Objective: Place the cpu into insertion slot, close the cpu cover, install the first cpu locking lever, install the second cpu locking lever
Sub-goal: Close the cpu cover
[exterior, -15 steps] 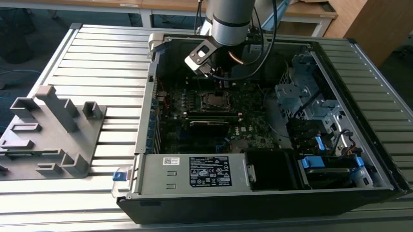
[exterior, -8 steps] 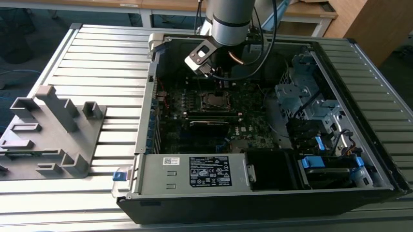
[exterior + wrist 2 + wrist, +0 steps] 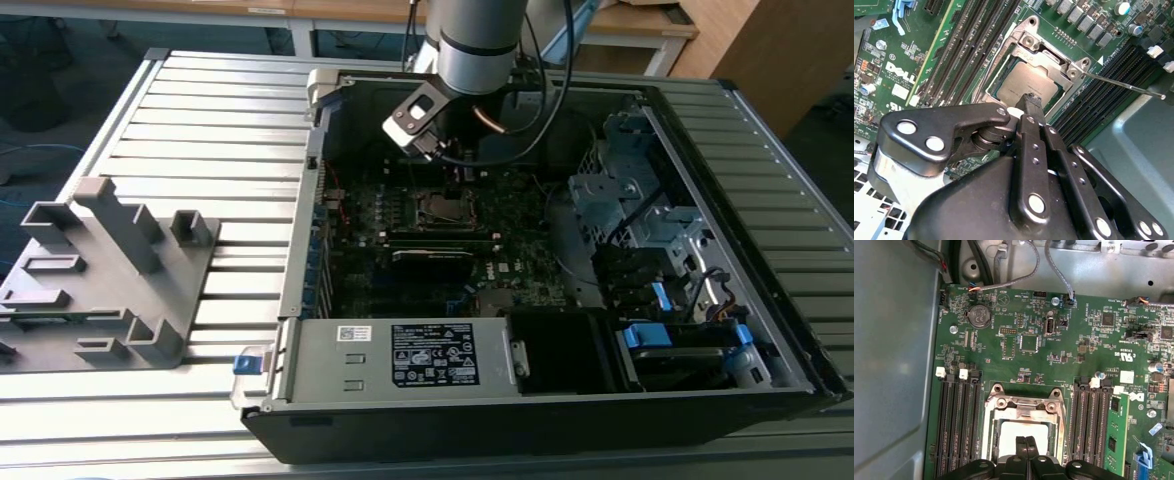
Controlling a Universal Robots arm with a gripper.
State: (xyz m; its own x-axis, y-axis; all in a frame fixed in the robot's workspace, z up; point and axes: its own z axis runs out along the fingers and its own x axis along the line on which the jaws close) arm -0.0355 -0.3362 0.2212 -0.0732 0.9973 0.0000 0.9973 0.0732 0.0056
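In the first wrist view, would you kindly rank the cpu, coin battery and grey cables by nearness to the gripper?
1. cpu, under the gripper.
2. coin battery, near the board's far edge.
3. grey cables, beyond the board, against the case wall.

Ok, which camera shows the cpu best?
The second wrist view: the cpu lies close and plain inside the cover. In the first wrist view it glares white, partly behind the fingers. In the exterior view it is small and far.

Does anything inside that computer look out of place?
One thin metal rod juts from the silver cover out over the black slots instead of lying alongside; it looks unlatched. The chip sits square.
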